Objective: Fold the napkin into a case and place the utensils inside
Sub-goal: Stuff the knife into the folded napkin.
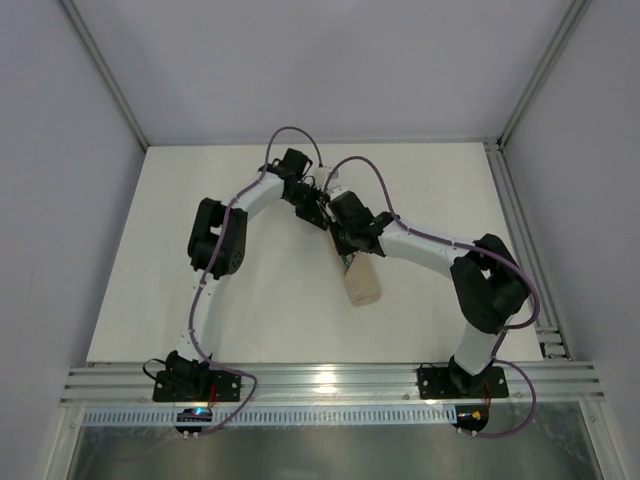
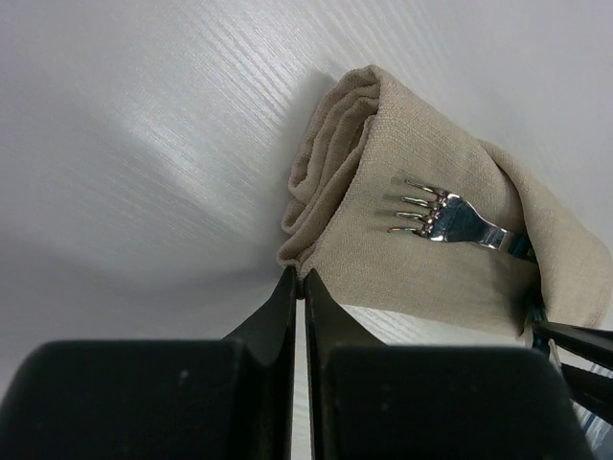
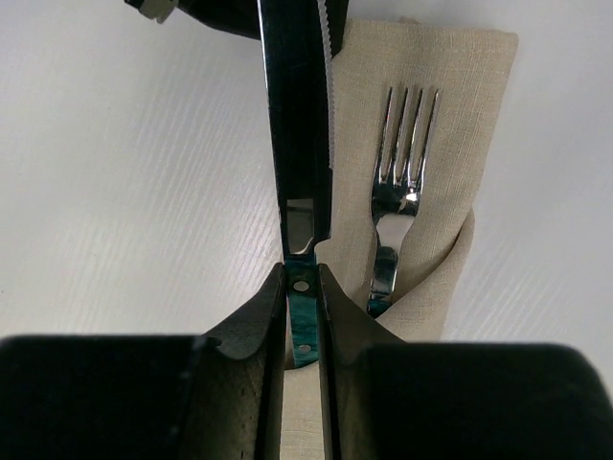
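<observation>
The left arm [image 1: 215,240] and right arm [image 1: 480,280] are bent inward, and the wrists are brought close together at the far end of the case [image 1: 362,283]. The left gripper [image 2: 299,283] is closed on a corner of the case. The right gripper [image 3: 302,278] is clamped on the knife [image 3: 297,125] by its handle.

Surface: off-white matt table top [image 1: 250,300], rectangular, filling the middle of the overhead view. The wrist views show a fine streaked grain across it.
Edges: ribbed silver aluminium rail [image 1: 330,380] along the bottom edge in the overhead view; a narrower one runs down the right side.
Lying on it: narrow oblong beige-tan cloth case [image 1: 364,288], a little right of centre in the overhead view, lengthwise roughly top to bottom, upper end hidden.
Cloth detail: layered folds along its left edge in the left wrist view.
</observation>
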Controlling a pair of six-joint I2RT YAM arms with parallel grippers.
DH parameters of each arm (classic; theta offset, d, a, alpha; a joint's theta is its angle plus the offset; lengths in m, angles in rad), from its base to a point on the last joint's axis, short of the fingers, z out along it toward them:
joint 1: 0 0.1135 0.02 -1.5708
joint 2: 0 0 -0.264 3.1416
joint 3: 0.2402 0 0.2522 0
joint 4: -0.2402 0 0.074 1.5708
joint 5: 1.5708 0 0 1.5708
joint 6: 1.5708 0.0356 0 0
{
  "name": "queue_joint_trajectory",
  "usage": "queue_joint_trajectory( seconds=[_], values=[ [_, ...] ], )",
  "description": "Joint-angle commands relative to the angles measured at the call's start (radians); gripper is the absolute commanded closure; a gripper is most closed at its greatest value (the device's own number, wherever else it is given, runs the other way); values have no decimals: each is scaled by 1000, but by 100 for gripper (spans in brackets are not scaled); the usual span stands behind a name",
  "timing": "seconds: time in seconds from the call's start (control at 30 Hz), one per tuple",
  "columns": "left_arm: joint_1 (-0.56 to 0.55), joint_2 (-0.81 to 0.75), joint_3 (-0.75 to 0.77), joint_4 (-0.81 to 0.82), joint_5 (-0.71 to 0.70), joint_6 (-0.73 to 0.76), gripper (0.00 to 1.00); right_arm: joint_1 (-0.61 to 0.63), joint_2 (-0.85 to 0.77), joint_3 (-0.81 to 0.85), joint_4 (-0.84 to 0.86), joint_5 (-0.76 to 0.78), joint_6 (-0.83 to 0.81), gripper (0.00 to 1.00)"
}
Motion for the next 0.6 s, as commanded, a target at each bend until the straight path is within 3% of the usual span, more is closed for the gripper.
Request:
queue_joint_trajectory(
  seconds=[0.0, 0.13, 0.57],
  values=[
    [8, -10, 21, 12, -19, 27, 100, 13, -35, -91, -53, -36, 55, 96],
    [8, -12, 18, 9, -20, 55, 100, 14, -69, -128, 4, -50, 66, 97],
    [8, -47, -10, 26, -31, 95, 100, 16, -23, -97, -99, -42, 81, 97]
  ],
)
